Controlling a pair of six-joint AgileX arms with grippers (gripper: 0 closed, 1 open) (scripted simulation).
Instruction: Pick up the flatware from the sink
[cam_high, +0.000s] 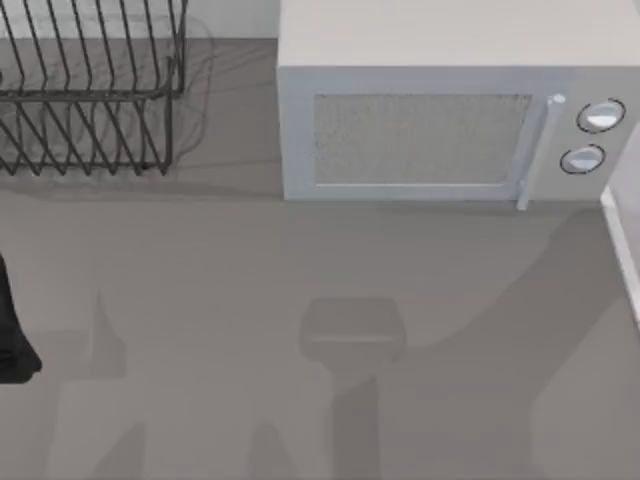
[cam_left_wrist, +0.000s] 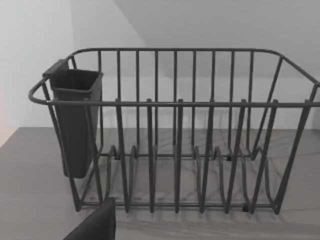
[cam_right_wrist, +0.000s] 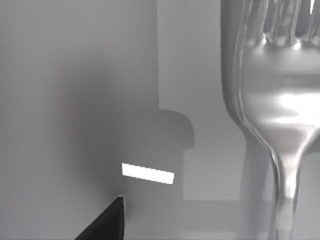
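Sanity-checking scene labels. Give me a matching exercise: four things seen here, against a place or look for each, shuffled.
Things:
1. fork
2. wire rack
3. microwave
4. cutlery cup

Descriptions:
A. dark, hung on one end of the rack
B. shiny silver, close up in the right wrist view
C. white box with two round knobs, at the back right of the top view
D. black, at the top view's back left corner

Pairs: 1-B, 2-D, 3-C, 4-A
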